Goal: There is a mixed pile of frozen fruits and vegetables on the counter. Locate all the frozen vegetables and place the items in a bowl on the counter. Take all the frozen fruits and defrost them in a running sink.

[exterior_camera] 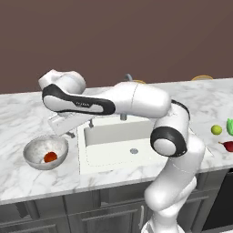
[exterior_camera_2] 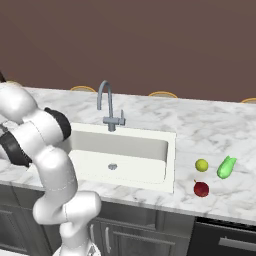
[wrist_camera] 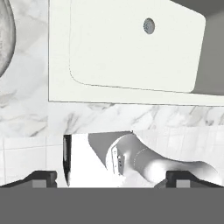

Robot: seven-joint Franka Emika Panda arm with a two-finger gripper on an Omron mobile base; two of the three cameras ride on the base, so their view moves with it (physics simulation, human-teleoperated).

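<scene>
So far the tomato [exterior_camera: 50, 156] lies in the bowl [exterior_camera: 34, 151], and the hand [wrist_camera: 111, 177] is spread wide, empty. Next, judging by the desk [exterior_camera_2: 210, 130], comes the green vegetable [exterior_camera_2: 226, 167].

Veined marble counter [exterior_camera: 27, 113], mottled metal bowl [exterior_camera: 32, 154]

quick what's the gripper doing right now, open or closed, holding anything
Gripper: open, jaws spread wide, nothing between them.
</scene>
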